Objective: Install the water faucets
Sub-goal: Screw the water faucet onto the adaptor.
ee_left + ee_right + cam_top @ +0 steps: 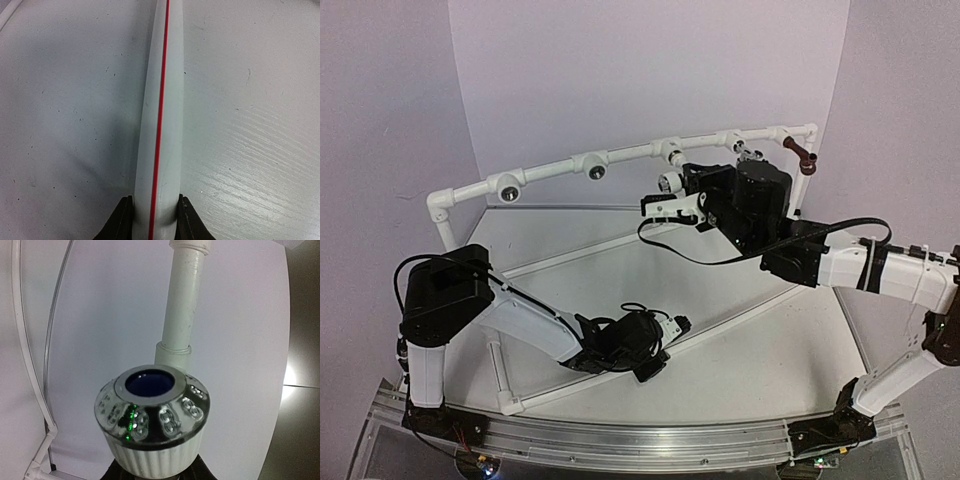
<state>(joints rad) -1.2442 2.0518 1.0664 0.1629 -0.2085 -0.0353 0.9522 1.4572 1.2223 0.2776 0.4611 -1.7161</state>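
Observation:
My right gripper [672,200] is shut on the white faucet [669,182], just in front of and below a tee socket [672,153] of the PVC frame. In the right wrist view the gripper [157,474] holds the faucet [155,415] by its ribbed white body; its shiny grey collar and dark round opening face the camera, with a white pipe [182,305] right behind it. The dark red-brown faucet [805,158] and the silver faucet [748,150] sit on the frame's right end. My left gripper [665,328] is shut on a white base pipe with a red stripe [160,100].
Two more tee sockets [507,187] [597,168] with dark holes face forward on the frame's left half. The frame's white base pipes [570,255] run diagonally across the grey table. A black cable [720,255] loops below the right arm. Purple walls stand close behind.

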